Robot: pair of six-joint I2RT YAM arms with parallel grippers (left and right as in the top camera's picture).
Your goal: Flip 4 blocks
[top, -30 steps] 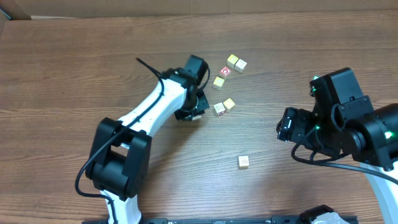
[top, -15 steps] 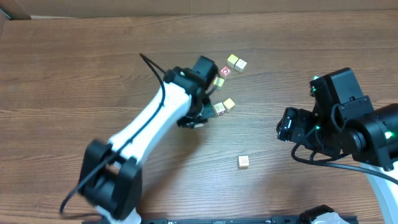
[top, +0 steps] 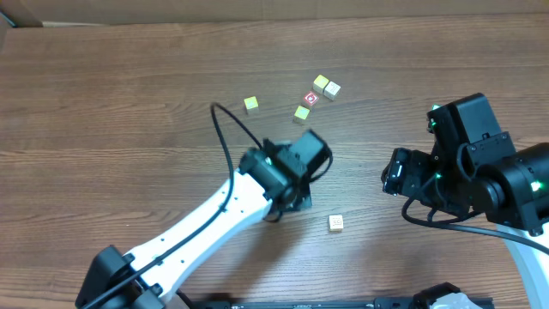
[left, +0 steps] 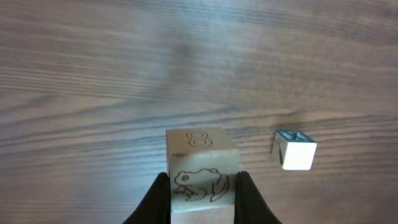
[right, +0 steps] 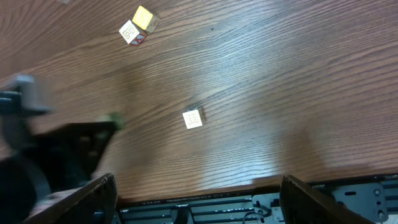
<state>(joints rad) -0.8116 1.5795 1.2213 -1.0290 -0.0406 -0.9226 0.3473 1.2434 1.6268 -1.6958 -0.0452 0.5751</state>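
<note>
Blocks lie scattered on the table (top: 129, 103); the frog block (left: 202, 169), pale, with a figure eight on the face above the frog, is pinched between the dark fingers (left: 158, 198) of the left claw (left: 203, 190); its lower edge is cut off by the frame, and it hangs clear of the wood; from overhead the left arm's wrist (top: 296, 163) hides both claw and block; the lone block (left: 295, 150), blue on top, print too blurred to read, sits to that claw's right, apart from it, between the two claws; beyond the left claw, well apart, stand a yellow block (top: 250, 104), a pale pair (top: 326, 87) touching, another block (top: 302, 112) and a red-faced cube (top: 310, 99); the right claw (right: 198, 186) is spread wide, holding nothing, only its fingertips showing at the frame's bottom.
</note>
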